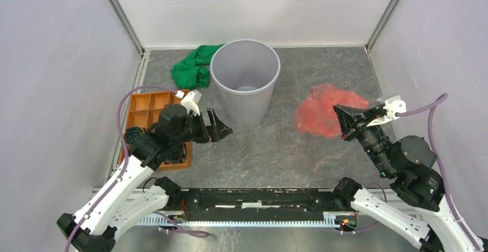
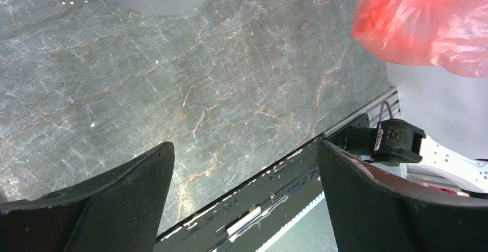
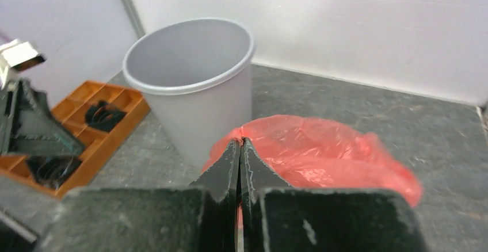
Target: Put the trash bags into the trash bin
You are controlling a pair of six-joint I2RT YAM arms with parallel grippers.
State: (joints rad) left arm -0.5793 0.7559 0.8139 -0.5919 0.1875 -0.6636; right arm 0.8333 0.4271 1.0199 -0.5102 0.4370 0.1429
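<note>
Because the bag [image 1: 322, 114] is thin, wrinkled film, expect it to be very light, limp and slippery. It will sag and billow rather than hold a shape, and a shallow pinch may slide off. Take hold of a gathered fold, not a single layer. Bunch the film before you lower it, since spread out it looks nearly as wide as the bin [image 1: 246, 76].

The bag hangs in the air to the right of the bin, near it but apart. The right gripper [image 3: 240, 144] is closed, with its tips together at the bag's near edge. The film rises to a peak at the tips, which suggests a fold is pinched. The left gripper [image 2: 244, 148] is spread wide and holds nothing, poised over bare counter in front of the bin.

Use the right wrist view to check the pinch; in the top view the tips merge with the red film. Only the top view shows the bin's floor, with no bag in it, and the cloth [image 1: 193, 68] behind the bin. The tray [image 1: 151, 109] sits at the left. The left wrist view shows the left gap most plainly.
</note>
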